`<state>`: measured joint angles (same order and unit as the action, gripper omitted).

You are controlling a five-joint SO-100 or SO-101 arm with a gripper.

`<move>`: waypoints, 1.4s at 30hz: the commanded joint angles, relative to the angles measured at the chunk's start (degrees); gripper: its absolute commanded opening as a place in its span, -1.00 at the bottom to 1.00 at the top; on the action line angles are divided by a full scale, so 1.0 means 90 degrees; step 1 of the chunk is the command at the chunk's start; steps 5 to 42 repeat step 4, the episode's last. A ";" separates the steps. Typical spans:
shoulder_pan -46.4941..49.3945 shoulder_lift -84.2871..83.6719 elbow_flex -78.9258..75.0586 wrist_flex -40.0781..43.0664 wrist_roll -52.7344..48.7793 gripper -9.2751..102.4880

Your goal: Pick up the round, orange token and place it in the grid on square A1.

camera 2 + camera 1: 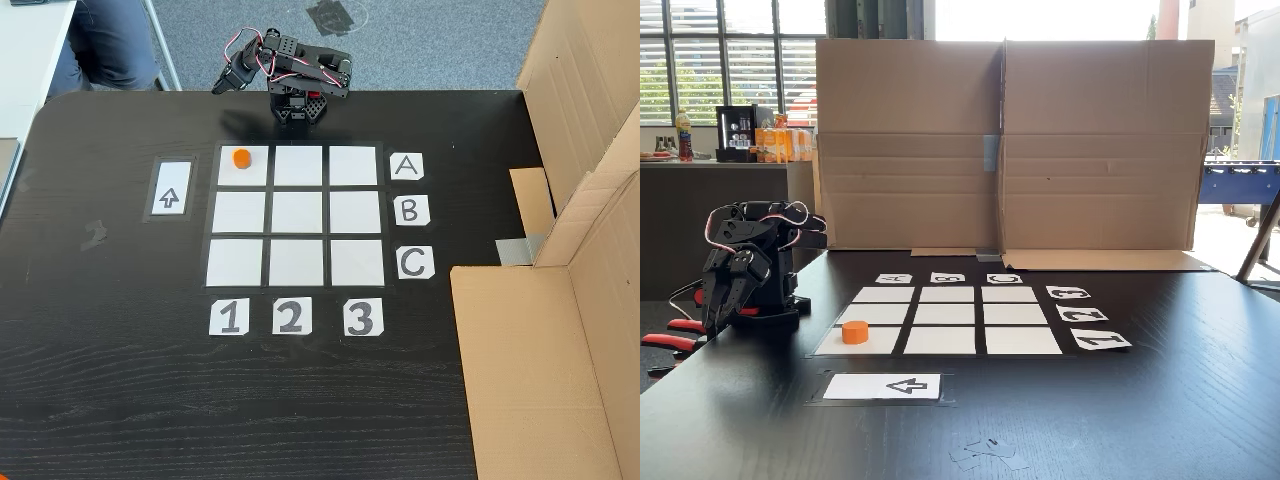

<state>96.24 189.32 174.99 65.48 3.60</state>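
Note:
The orange token point(855, 331) point(241, 158) stands upright on square A1 point(881, 342) point(243, 176), the corner of the grid point(947, 313) point(298, 212) nearest the arm, towards that square's edge. The black arm is folded up at the table edge beside that corner. Its gripper point(717, 318) point(219, 87) hangs down off to the side, well apart from the token, with its fingers together and nothing between them.
A white arrow card point(883, 386) point(170, 188) lies beside the grid's row-1 side. Letter and number cards edge the grid. A tall cardboard wall point(1010, 150) point(570, 300) stands along the far side. Red clamps point(670, 335) hold the arm's base. A person's legs point(110, 40) are behind the table.

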 commanded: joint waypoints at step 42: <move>0.0039 0.0000 0.0020 -0.0010 -0.0010 -0.74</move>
